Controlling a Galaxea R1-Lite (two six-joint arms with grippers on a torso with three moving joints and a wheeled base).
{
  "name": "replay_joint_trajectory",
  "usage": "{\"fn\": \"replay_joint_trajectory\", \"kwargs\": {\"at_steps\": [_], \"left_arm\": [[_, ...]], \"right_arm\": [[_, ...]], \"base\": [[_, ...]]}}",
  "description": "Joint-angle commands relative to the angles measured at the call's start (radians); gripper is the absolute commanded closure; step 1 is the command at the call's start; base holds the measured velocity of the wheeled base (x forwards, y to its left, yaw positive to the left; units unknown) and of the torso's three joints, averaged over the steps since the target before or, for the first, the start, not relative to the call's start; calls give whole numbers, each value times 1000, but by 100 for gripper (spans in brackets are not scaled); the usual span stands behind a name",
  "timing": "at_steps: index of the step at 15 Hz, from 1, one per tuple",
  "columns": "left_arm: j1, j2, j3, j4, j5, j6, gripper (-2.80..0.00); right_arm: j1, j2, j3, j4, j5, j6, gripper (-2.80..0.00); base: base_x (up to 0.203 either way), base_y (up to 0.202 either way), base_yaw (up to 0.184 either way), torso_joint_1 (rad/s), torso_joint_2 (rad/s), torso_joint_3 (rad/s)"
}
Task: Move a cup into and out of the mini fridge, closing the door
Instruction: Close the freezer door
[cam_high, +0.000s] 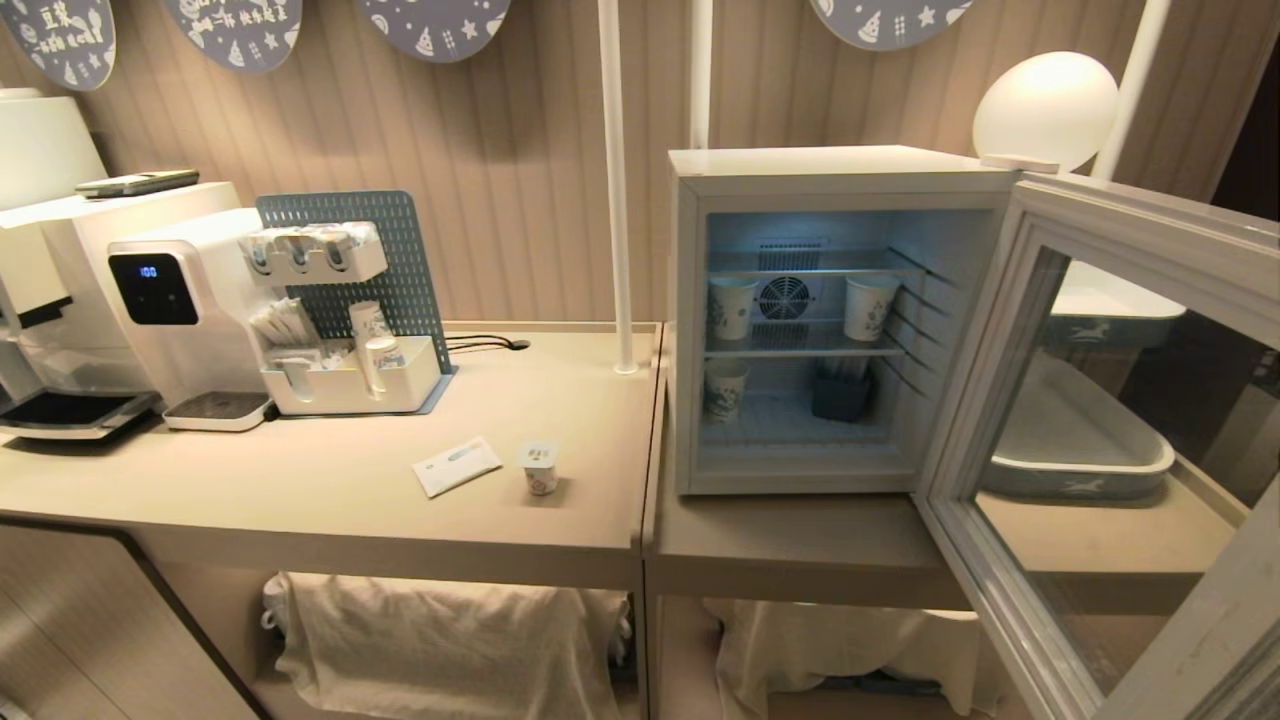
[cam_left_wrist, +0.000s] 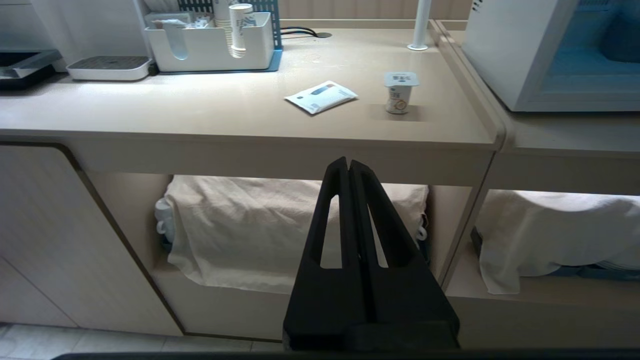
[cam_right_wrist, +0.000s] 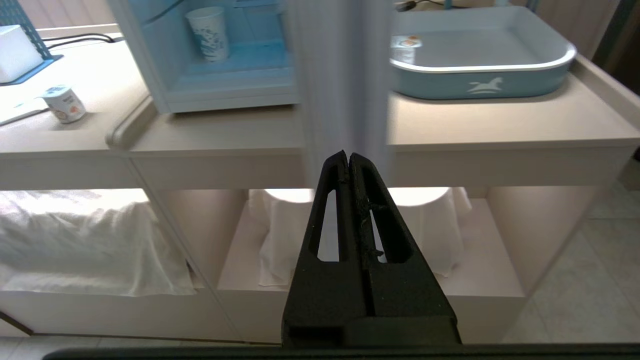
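— Both claws hang low before the counter, left gripper and right gripper pressed together, holding nothing.

— Which sits nearer the cup?

— Left, I'd judge; it stands upright, squat, foil-lidded plastic, on the smooth counter beside a flat sachet.

— Beyond?

— Right of it, the mini fridge, wire-shelved, door swung wide.

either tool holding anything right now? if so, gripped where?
Nothing held. Left tool and right tool are both shut on nothing, low in front of the counter. The cup stands untouched on the counter.
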Motion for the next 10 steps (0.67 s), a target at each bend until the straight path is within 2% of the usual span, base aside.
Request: {"fn": "replay_joint_trajectory", "kwargs": {"at_steps": [1,7,10], "left_arm": [[0,2,0,0,0,0,0],[0,2,0,1,0,-6,0],[0,2,0,1,0,-6,0]], "right_arm": [[-1,3,0,0,0,0,0],[-1,18,0,2,0,2,0],[-1,48,0,1,0,3,0]], "base": [[0,-190,-1,2,2,7],[0,-189,-1,3,3,3],[0,-75,2,2,3,4]]}}
